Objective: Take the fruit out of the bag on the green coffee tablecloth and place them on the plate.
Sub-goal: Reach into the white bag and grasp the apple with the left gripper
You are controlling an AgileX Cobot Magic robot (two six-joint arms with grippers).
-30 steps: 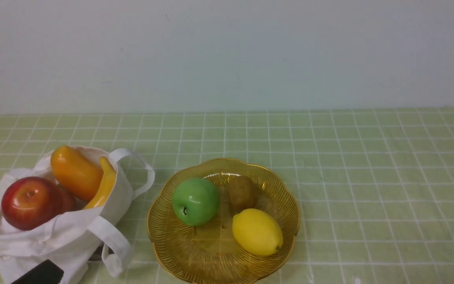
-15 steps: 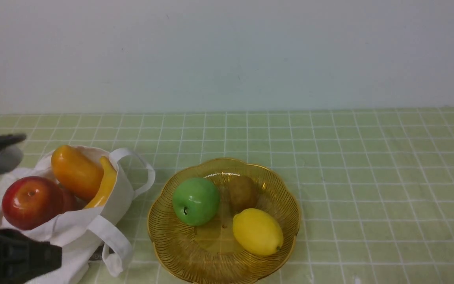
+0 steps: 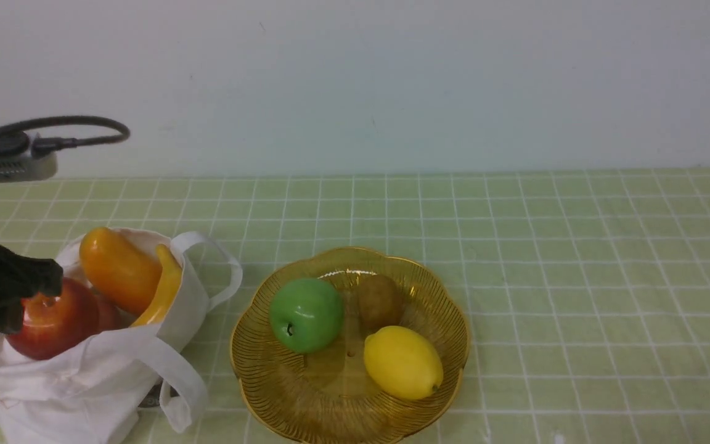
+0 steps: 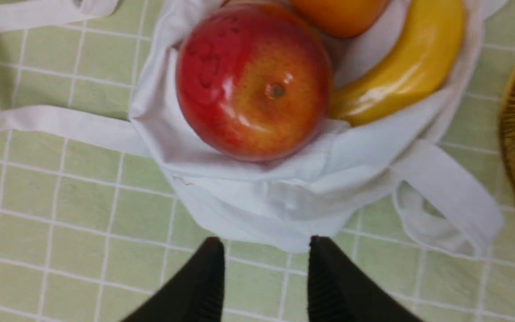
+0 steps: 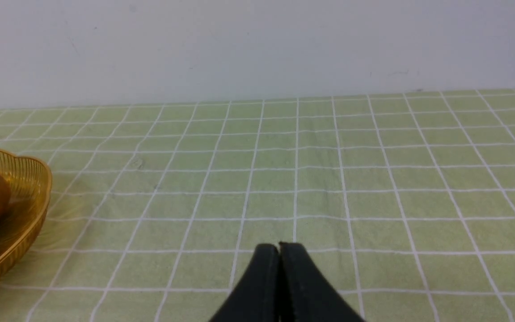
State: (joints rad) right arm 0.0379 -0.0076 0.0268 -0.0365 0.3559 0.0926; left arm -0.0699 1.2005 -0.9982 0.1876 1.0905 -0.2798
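The left gripper [image 4: 264, 257] holds its two black ribbed fingers [image 4: 208, 277] moderately apart, with nothing between them. Just ahead of its tips, a glossy round red apple [image 4: 253, 85] sits in the mouth of the soft white cloth bag [image 4: 284, 201]. A smooth curved yellow banana [image 4: 400, 76] and an orange oblong fruit [image 4: 338, 13] lie beyond it. The ribbed amber see-through plate [image 3: 269, 370] stands to its right on the pale green checked tablecloth [image 3: 577, 277]. The right gripper [image 5: 279, 255] is pressed closed and empty.

Two apples (red apple [image 3: 65, 327], green apple [image 3: 306, 314]); one banana [image 3: 167, 290], mango [image 3: 118, 268], lemon [image 3: 402, 362], kiwi [image 3: 379, 301], bag [image 3: 84, 388], plate [image 3: 256, 382].
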